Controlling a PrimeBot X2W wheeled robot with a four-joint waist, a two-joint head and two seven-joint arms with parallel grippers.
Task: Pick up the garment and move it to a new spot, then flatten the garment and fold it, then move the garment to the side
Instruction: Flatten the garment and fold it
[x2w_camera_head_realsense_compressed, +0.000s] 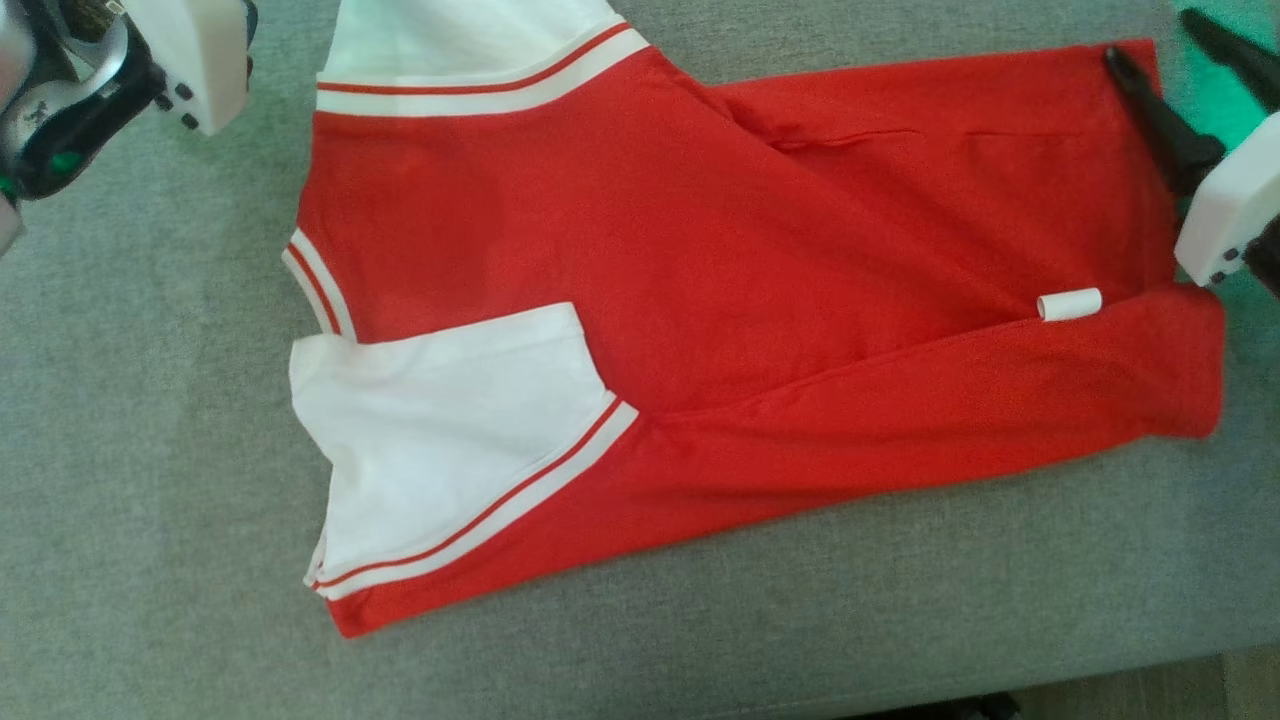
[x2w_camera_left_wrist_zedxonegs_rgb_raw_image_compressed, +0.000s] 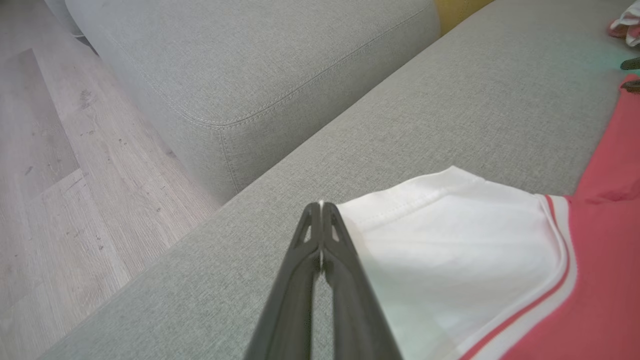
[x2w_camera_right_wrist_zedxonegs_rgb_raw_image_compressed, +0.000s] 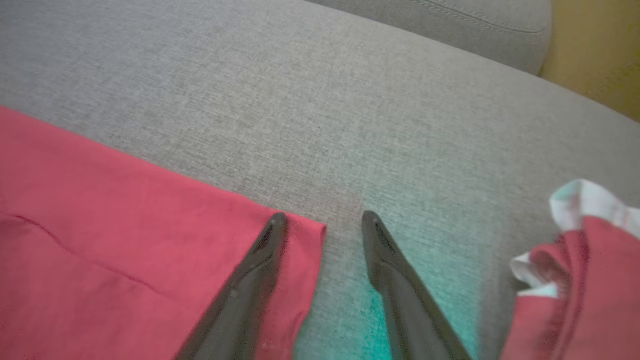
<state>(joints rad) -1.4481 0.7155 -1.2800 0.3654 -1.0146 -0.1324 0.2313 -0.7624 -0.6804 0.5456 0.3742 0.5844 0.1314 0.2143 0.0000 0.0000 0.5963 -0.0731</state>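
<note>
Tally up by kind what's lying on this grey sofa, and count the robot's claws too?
Clothing: 2, the flat red jersey with white sleeves and a crumpled red-and-white cloth
Tags: 1, a small white tag on the jersey
Claws: 2, the left gripper and the right gripper, each with long dark fingers
Total: 5

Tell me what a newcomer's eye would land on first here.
The red-and-white garment, spread across the grey sofa cushion, dominates the middle of the head view. At its right-hand corner the right gripper stands open, one finger over the red hem and the other over bare cushion. At the other end, the left gripper is shut beside a white sleeve.
</note>
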